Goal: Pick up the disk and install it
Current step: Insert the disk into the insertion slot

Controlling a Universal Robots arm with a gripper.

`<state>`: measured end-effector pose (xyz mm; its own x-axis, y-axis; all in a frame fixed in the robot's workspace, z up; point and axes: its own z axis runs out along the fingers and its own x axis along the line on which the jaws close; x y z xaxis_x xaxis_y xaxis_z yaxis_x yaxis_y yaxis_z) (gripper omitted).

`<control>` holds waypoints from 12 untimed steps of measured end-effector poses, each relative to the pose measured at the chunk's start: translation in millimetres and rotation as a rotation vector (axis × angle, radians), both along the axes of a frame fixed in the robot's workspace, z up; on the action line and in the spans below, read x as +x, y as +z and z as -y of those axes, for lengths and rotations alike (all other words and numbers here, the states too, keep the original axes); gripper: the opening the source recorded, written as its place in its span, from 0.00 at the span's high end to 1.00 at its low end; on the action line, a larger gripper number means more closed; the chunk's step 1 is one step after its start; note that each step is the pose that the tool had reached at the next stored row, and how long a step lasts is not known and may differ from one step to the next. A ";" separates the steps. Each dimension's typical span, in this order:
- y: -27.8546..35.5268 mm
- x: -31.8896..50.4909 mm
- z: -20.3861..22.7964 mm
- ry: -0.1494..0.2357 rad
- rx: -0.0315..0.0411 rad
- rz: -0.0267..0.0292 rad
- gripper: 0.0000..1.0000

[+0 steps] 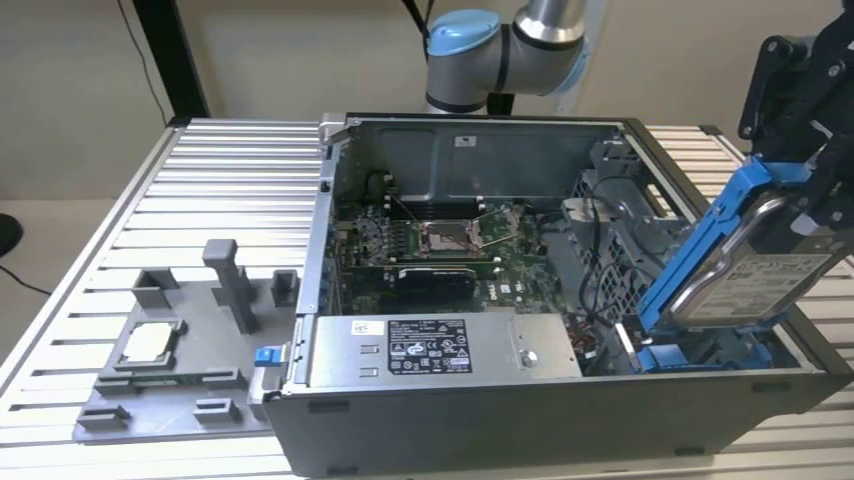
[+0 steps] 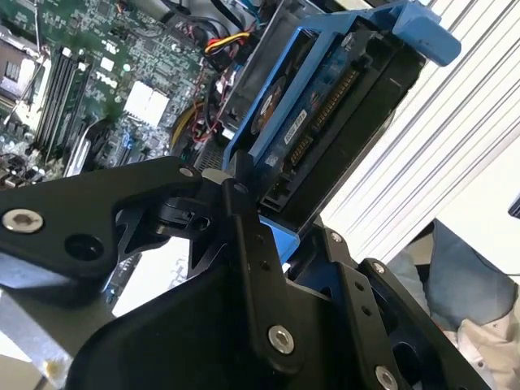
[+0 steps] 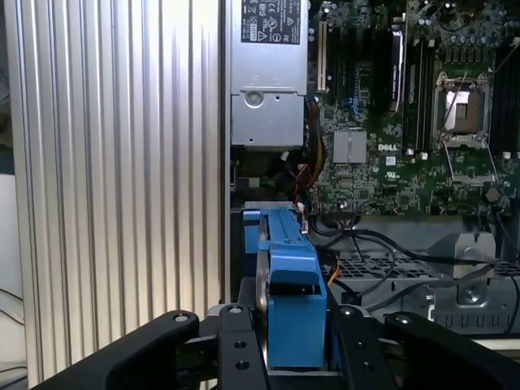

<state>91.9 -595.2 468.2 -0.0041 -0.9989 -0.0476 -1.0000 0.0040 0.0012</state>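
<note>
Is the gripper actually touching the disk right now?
Touching. In the first wrist view the gripper clamps the disk, a finger pressed against each of its blue sides.

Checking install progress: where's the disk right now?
At the exterior view's right, the disk is held in the gripper, steeply tilted. Its lower end is at the blue drive bay inside the open computer case.

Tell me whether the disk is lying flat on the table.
No, the disk hangs tilted above the open computer case, at the exterior view's right.
</note>
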 end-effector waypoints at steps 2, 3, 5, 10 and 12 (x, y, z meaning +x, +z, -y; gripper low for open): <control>-0.8 0.2 0.0 0.000 0.0022 0.0011 1.00; -1.4 0.2 0.1 0.000 0.0052 0.0024 1.00; -2.7 0.3 -0.1 0.000 0.0104 0.0054 1.00; -7.4 0.7 0.0 0.000 0.0138 0.0093 1.00; -9.1 0.9 0.0 0.000 0.0138 0.0094 1.00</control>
